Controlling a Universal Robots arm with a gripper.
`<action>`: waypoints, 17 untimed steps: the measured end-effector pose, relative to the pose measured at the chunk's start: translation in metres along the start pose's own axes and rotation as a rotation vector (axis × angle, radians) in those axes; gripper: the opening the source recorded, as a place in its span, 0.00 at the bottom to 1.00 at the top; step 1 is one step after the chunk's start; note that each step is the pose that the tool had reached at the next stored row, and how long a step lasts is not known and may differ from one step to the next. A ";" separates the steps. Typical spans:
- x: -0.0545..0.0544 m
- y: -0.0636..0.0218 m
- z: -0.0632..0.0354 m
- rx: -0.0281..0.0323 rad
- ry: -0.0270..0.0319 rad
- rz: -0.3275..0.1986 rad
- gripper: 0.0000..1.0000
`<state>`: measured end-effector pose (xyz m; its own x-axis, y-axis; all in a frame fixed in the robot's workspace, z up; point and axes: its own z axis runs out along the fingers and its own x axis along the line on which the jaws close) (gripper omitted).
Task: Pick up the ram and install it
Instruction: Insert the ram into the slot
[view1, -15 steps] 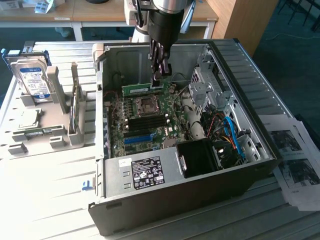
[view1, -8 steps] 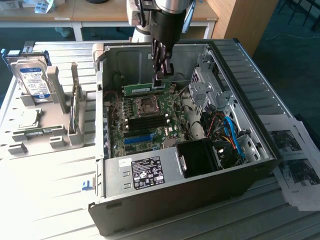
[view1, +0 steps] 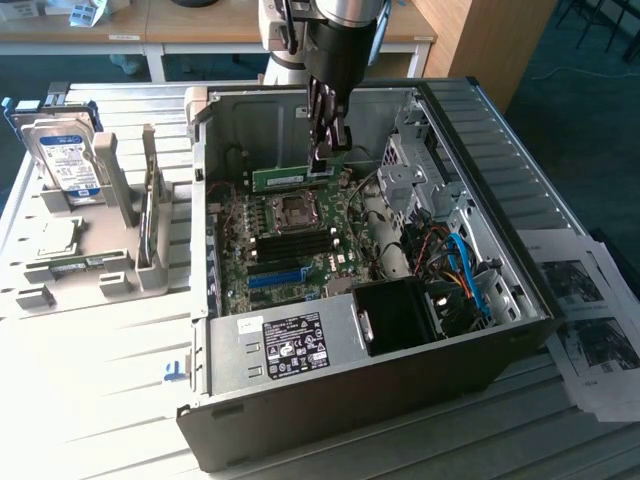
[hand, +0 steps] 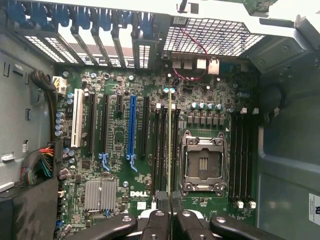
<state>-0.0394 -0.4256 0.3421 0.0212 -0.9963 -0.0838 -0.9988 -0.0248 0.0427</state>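
The ram (view1: 285, 178) is a long green stick held level above the motherboard (view1: 340, 262) inside the open computer case (view1: 380, 360). My gripper (view1: 325, 158) comes down from above and is shut on the stick's end toward the exterior view's right. In the wrist view the ram (hand: 170, 150) shows edge-on as a thin line running out from my gripper (hand: 170, 225). It hangs over the black memory slots (hand: 161, 150) beside the CPU socket (hand: 202, 162). I cannot tell how far above the slots it is.
A silver hard drive (view1: 68, 160) stands in a grey holder (view1: 120, 270) on the exterior view's left. Blue cables (view1: 465, 265) and a drive cage (view1: 405, 165) crowd the case's right side. Printed papers (view1: 590, 320) lie beside the case.
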 end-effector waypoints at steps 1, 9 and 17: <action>0.000 0.0000 0.0000 0.0000 0.0000 0.000 0.12; 0.000 -0.0001 0.0025 0.0005 -0.0001 0.000 0.12; 0.001 -0.0004 0.0081 0.0009 0.0001 0.000 0.12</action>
<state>-0.0394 -0.4256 0.3339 0.0213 -0.9963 -0.0837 -0.9988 -0.0248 0.0417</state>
